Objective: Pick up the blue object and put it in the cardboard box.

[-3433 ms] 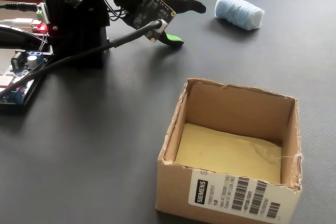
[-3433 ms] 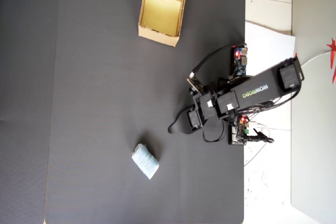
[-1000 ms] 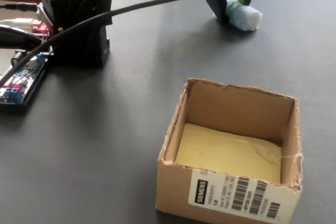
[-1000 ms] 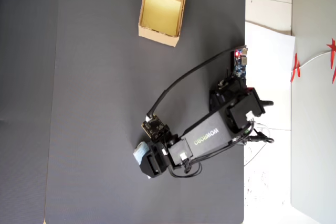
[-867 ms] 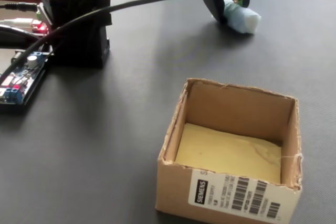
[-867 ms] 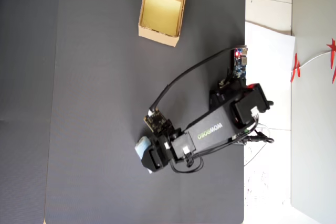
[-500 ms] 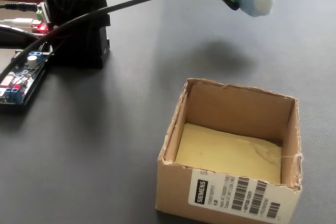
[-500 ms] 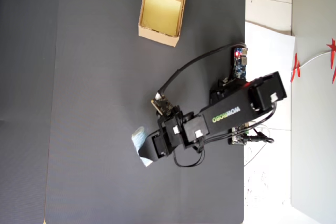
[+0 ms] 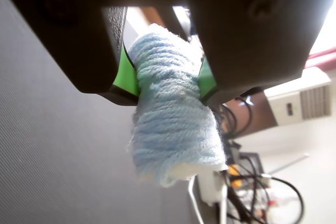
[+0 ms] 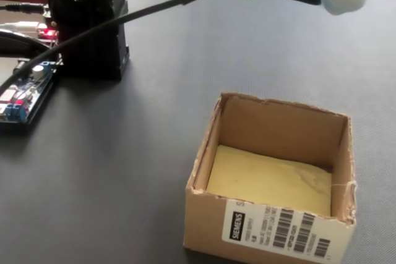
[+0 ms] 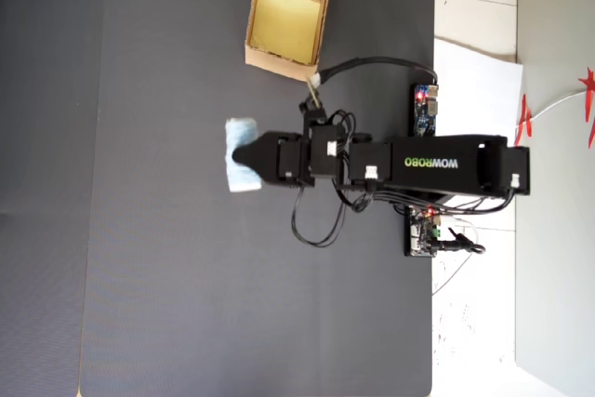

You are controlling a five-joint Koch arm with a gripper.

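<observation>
Both gripper [image 9: 163,82] jaws pinch the blue object [image 9: 170,124] above the dark mat [image 11: 167,258].

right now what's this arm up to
The arm's claw is shut on the blue roll, pinching it between its green pads and holding it in the air above the dark mat. The cardboard box sits open and empty near the mat's far edge in the overhead view. In that view the roll is off to one side of the box, not yet over it, so the drop is not done.
</observation>
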